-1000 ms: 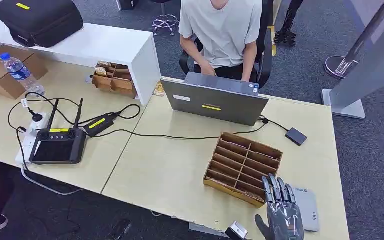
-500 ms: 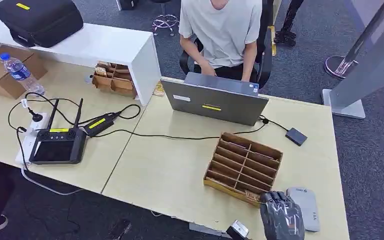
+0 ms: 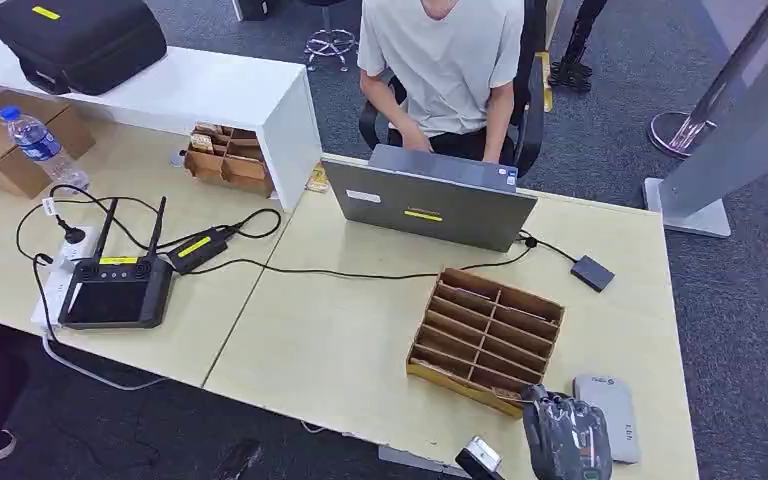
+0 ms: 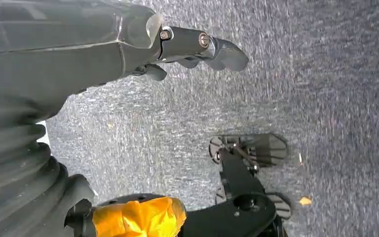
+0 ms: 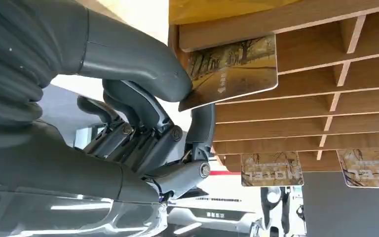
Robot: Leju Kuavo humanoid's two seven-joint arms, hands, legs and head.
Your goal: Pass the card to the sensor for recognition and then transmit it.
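A wooden slotted box (image 3: 452,377) stands on the light table, right of centre. My right hand (image 3: 565,436) is at the box's near right corner, its fingers curled. In the right wrist view the thumb (image 5: 143,61) and a finger pinch a card (image 5: 237,69) printed with autumn trees, at the edge of the box (image 5: 301,123). Two more cards (image 5: 271,168) stand in other slots. A flat grey device (image 3: 612,413) lies just right of that hand. My left hand (image 4: 128,44) hangs over grey carpet, holding nothing, fingers apart.
A grey laptop (image 3: 428,205) stands behind the box, with a person seated at it. A cable runs to a small black box (image 3: 592,272). Further left are a controller (image 3: 115,290), a power strip, a water bottle (image 3: 42,147) and a white shelf (image 3: 190,90).
My right hand's fingers, stretched over the box's corner a second ago, have curled in, and the hand has sunk slightly.
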